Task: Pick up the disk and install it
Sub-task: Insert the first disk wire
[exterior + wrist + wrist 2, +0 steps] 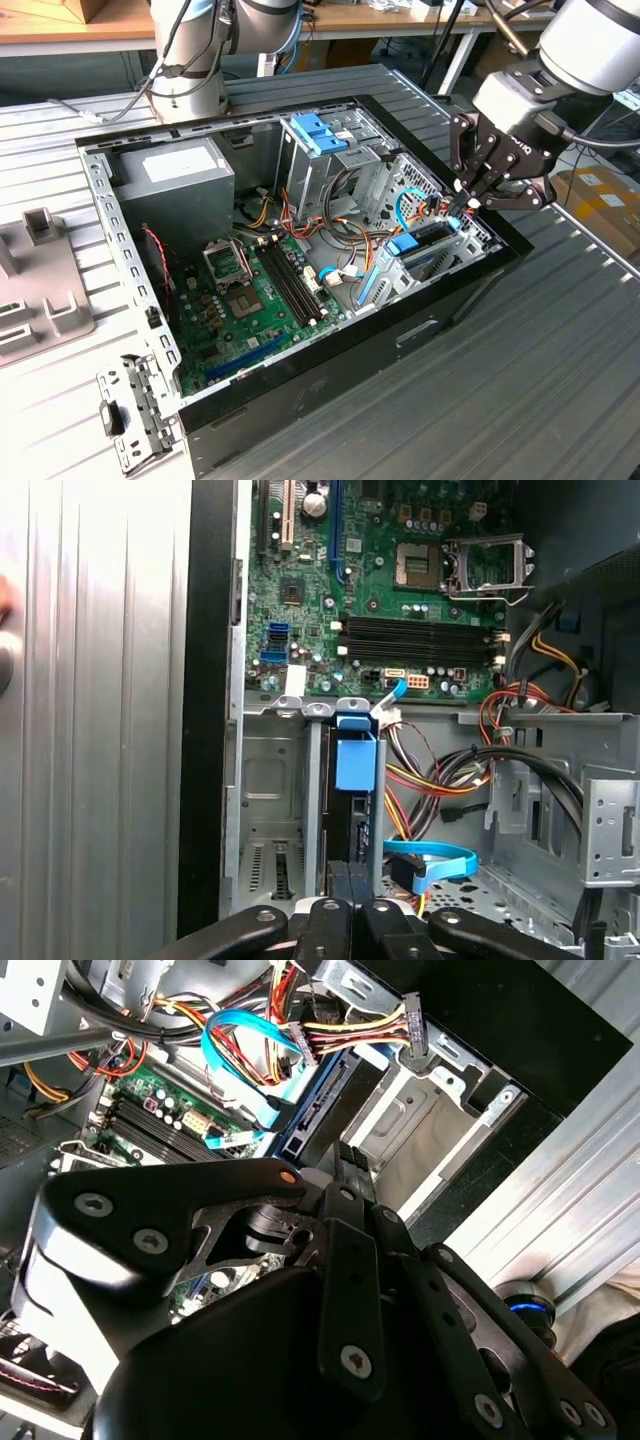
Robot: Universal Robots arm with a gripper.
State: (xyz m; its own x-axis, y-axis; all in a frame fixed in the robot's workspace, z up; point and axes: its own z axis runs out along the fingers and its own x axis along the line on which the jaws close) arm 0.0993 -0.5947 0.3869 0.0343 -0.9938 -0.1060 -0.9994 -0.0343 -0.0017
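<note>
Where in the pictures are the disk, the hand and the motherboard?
disk (354,765), first wrist view, on its blue end tab.
hand (470,197), exterior view, midway between its fingertips, at the drive bay.
motherboard (235,305), exterior view, on the green board near the processor socket.

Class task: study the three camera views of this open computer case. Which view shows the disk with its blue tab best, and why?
The first wrist view: the disk stands on edge in its bay, blue tab facing the camera, the gripper at its near end. The exterior view shows it small, among cables. The second wrist view shows its dark edge beyond the gripper body.
</note>
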